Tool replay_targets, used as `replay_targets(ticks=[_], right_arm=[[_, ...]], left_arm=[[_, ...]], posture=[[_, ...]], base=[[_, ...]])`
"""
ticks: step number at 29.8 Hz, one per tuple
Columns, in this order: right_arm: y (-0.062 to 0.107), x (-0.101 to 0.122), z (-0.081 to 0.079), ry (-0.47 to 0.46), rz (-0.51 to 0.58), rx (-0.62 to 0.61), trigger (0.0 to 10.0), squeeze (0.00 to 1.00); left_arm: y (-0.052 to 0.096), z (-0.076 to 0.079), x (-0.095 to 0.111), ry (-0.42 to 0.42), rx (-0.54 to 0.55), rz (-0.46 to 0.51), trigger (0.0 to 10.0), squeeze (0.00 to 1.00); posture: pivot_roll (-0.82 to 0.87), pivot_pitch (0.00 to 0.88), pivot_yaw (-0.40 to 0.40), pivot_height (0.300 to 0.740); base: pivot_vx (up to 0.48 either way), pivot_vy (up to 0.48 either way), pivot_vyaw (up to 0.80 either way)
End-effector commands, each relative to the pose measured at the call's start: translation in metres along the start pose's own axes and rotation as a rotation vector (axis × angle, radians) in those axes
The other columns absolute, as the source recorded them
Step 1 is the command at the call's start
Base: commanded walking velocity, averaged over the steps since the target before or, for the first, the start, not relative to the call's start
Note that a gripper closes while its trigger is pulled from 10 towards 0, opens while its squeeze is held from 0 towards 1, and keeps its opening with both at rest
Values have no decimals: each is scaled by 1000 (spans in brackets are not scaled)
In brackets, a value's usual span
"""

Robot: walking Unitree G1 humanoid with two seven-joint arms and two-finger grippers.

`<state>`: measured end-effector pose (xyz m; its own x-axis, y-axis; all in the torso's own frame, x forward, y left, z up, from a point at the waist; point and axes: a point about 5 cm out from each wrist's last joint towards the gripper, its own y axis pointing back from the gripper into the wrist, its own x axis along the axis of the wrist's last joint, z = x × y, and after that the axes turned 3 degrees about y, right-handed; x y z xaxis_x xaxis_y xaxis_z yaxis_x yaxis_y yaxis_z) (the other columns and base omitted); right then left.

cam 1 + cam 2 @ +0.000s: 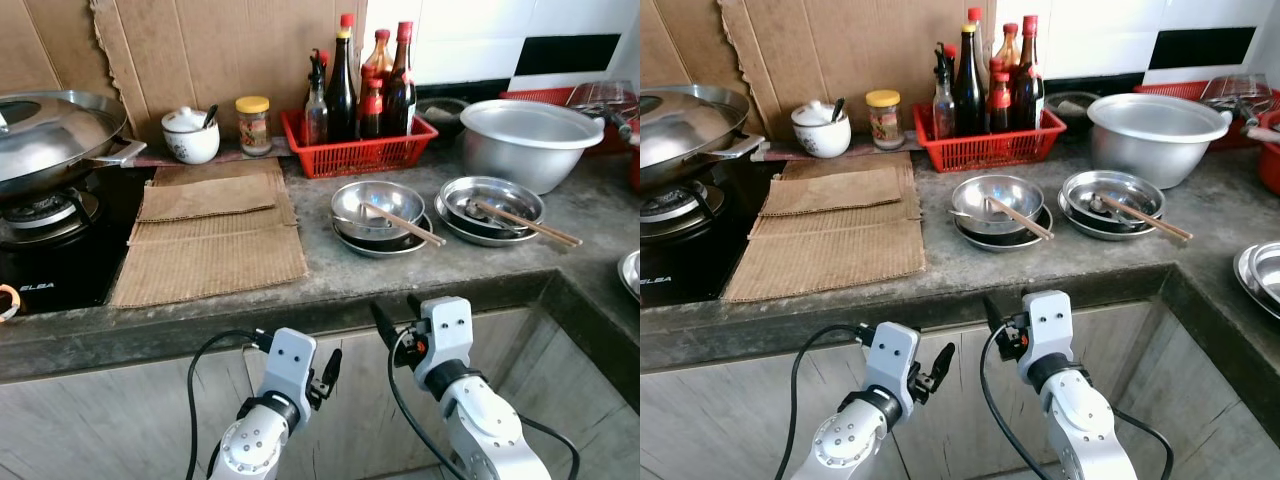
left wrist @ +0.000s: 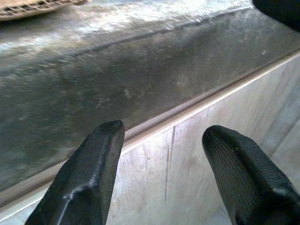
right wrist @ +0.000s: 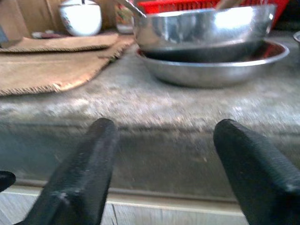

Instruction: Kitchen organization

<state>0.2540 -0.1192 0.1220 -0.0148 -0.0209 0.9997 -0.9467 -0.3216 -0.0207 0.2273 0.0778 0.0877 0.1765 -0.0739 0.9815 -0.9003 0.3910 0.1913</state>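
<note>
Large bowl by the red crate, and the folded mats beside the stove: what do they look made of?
Large round bowl: dull silver metal, likely aluminium, given its soft matte sheen. Folded brown mats: corrugated cardboard, with ribbed surface and frayed edges.

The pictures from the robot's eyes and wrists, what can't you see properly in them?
- Wok: cut off by the left eye view's left edge.
- Red basket: the bottles standing in it hide its back wall; their labels are too small to read.
- Left steel bowl: blurred in the right wrist view, the utensils in it cut off.
- Left pincer and right pincer: open, below the counter edge.
</note>
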Motion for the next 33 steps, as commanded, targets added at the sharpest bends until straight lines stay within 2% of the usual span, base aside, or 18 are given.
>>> replay_targets(ticks=[1,3,4,5,6,7,10,16,17,19,22,23,24,33], right_arm=[[-3,8,4,-2,45,2,10000,1000],[-5,13,8,1,68,-20,10000,1000],[-6,16,11,6,75,-29,10000,659],[-7,17,13,12,84,-34,10000,0],[-8,19,14,9,90,-33,10000,0],[-12,24,24,37,109,-90,10000,0],[-15,31,37,65,139,-174,10000,0],[-18,36,41,43,162,-186,10000,0],[-19,37,41,47,170,-187,10000,996],[-20,39,40,58,180,-179,10000,1000],[-23,42,39,65,190,-161,10000,1000],[-24,42,39,64,193,-159,10000,63],[-24,43,39,62,199,-159,10000,0],[-32,49,36,59,228,-131,10000,0]], left_arm=[[2,0,6,-8,0,35,10000,0],[5,4,11,-20,-37,76,10000,0],[6,6,15,-37,-62,111,10000,0],[8,9,18,-57,-86,143,10000,0],[8,11,21,-70,-107,162,10000,0],[9,15,22,-92,-137,176,10000,0],[9,15,21,-82,-143,168,10000,0],[10,14,20,-74,-150,172,10000,0],[11,14,20,-76,-154,174,10000,0],[11,14,20,-77,-157,175,10000,0],[11,14,20,-75,-159,175,10000,0],[11,14,20,-75,-160,176,10000,0],[11,14,20,-74,-160,176,10000,0],[12,15,19,-77,-161,180,10000,0]], posture=[[107,0,-23,740],[108,0,-22,740],[109,0,-21,740],[109,0,-21,740],[109,0,-21,740],[112,0,-22,740],[111,0,-18,740],[115,0,-17,740],[116,0,-16,740],[116,0,-16,740],[117,0,-17,740],[116,0,-17,740],[117,0,-18,740],[117,0,-14,740]], base=[[0,0,0],[0,0,0],[0,0,0],[0,0,0],[0,0,0],[0,0,0],[0,0,0],[0,0,0],[0,0,0],[0,0,0],[0,0,0],[0,0,0],[0,0,0],[0,0,0]])
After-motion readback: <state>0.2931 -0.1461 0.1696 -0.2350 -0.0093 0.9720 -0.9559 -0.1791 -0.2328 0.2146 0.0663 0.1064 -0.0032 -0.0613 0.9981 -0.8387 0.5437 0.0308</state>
